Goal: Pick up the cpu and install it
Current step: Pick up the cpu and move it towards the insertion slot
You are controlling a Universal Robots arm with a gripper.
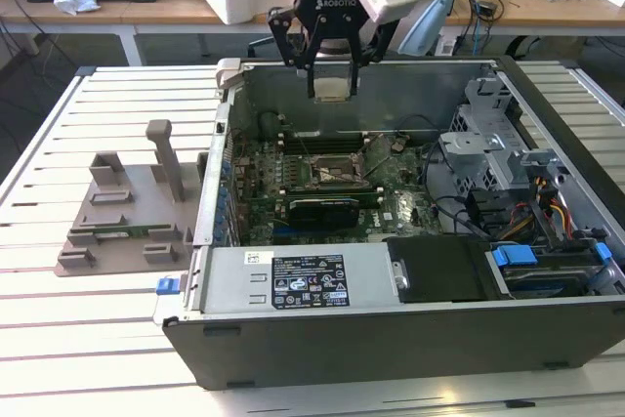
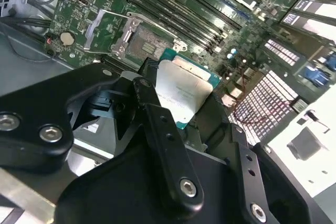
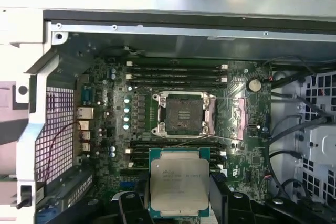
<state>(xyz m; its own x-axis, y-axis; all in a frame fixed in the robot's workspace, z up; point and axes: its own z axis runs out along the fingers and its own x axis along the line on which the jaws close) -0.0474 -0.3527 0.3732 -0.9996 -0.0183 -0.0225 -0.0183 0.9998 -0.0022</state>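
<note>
Fixture (image 1: 127, 212): grey, on the table (image 1: 59, 339) toward the exterior view's left edge, just beside the case. A green stick (image 1: 117, 232) lies in one of its slots.
Case (image 1: 391, 339): open, on the table's middle. It holds the board, card, cables and a drive bay.
Gripper (image 1: 332, 85): nearside of the case's far wall, well above the board, jaws clamped on two opposite edges of the cpu.
Cpu (image 3: 179, 184): held flat, metal top up, touching nothing but the jaws.
Socket (image 3: 184, 114): near the board's middle, bare, with its cover seemingly swung aside.
Relation: the socket lies below the cpu and toward the case's far wall. In the first wrist view the memory slots sit between the two. The cpu's edges run parallel to the socket's, so I judge it squared up but not yet over the socket.
Card (image 1: 322, 210): black, standing on the board just nearside of the socket.
Drive bay (image 1: 532, 271): at the case's near corner on the exterior view's right, with blue tabs and bundled cables.
</note>
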